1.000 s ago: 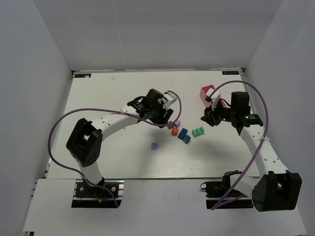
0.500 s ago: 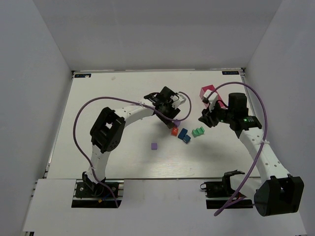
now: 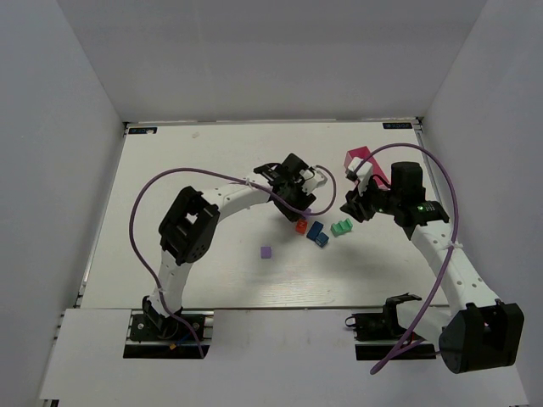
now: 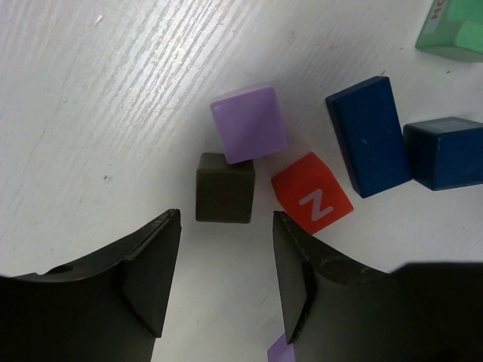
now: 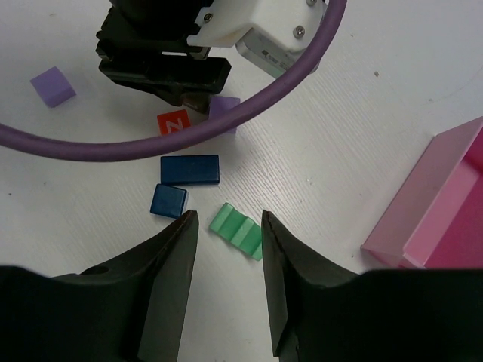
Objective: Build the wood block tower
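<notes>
Where the left arm reaches over the middle of the bench (image 3: 187,170), the left end effector (image 4: 226,226) is seen with its two fingers spread and nothing pinched between them. A dark grey wooden cube (image 4: 225,197) is found at twelve o'clock from the gap, just beyond the fingertips and not touched by them. At one o'clock from that cube a lilac wooden cube (image 4: 249,123) is met at a corner; whether it lies on the grey one or merely against it cannot be told. A red wooden cube marked with a white N (image 4: 312,193) is placed at three o'clock from the grey cube, close but apart. Further out, at two o'clock, a dark blue oblong wooden block (image 4: 367,136) and a small blue wooden cube (image 4: 445,151) are set just beside each other.

The right end effector (image 5: 228,219) is likewise held spread and empty above the bench. A green ridged wooden block (image 5: 240,230) is seen through its gap, lying on the bench below. In the top external view this green block is found at three o'clock from the blue pair, and the whole cluster is placed between the two end effectors. A second lilac wooden cube (image 3: 265,252) is seen alone at seven o'clock from the cluster, well apart. A pink rectangular tray (image 3: 358,157) is stood at twelve o'clock from the right end effector.
</notes>
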You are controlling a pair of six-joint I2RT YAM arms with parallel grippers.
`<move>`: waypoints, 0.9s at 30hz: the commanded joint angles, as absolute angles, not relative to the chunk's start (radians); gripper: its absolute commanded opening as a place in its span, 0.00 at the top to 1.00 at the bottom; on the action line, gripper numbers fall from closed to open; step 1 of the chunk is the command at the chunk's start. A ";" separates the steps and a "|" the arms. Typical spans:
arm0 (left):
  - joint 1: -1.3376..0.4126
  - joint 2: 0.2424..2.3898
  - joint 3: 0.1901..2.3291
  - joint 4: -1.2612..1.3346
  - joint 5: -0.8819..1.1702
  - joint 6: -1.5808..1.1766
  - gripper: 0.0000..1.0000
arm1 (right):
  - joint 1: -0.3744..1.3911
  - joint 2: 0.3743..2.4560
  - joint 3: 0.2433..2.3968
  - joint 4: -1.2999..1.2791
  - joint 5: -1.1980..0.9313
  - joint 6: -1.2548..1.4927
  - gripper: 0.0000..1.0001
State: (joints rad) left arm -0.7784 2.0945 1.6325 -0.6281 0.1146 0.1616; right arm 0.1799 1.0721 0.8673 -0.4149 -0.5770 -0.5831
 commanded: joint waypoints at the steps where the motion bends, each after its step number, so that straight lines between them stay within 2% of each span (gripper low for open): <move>1: -0.798 2.039 1.657 -0.635 0.137 0.176 0.38 | 0.181 1.057 0.859 -0.391 -0.577 -0.586 0.54; 11: -0.818 2.111 1.657 -0.635 0.035 0.176 0.41 | 0.183 1.055 0.859 -0.403 -0.594 -0.587 0.54; 17: -0.818 2.121 1.666 -0.644 0.026 0.176 0.49 | 0.184 1.057 0.857 -0.403 -0.604 -0.595 0.54; 27: -0.818 2.140 1.666 -0.653 0.026 0.195 0.72 | 0.186 1.057 0.856 -0.413 -0.611 -0.600 0.54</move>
